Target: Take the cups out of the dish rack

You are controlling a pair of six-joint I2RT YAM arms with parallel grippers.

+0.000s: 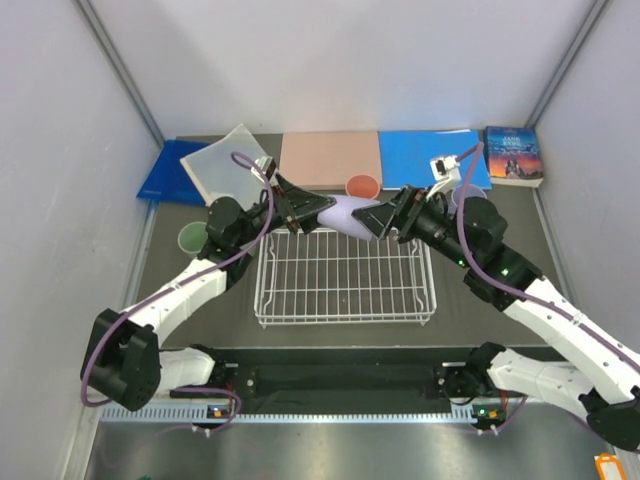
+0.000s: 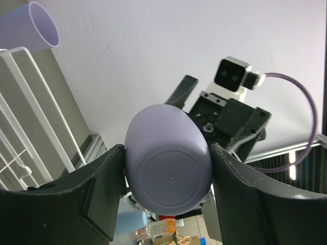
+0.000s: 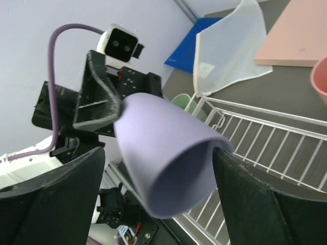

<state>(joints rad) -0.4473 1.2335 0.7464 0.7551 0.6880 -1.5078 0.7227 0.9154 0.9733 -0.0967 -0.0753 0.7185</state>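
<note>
A lavender cup [image 1: 348, 213] hangs in the air above the far edge of the white dish rack [image 1: 345, 280]. My left gripper [image 1: 318, 212] is shut on its base end [image 2: 168, 178], a finger on each side. My right gripper [image 1: 372, 218] is open around its mouth end [image 3: 168, 153]: one finger touches the rim, the other stands apart. The rack holds no cups. A pink cup [image 1: 362, 185] stands behind the rack. A green cup [image 1: 192, 238] stands to its left. A second lavender cup [image 1: 470, 205] stands at the right, partly behind my right arm.
Along the back lie a blue folder [image 1: 165, 175], a translucent white sheet [image 1: 228, 165], a pink board [image 1: 330, 160], a blue board [image 1: 420, 152] and a book [image 1: 513, 155]. Grey walls close in the table on both sides and at the back.
</note>
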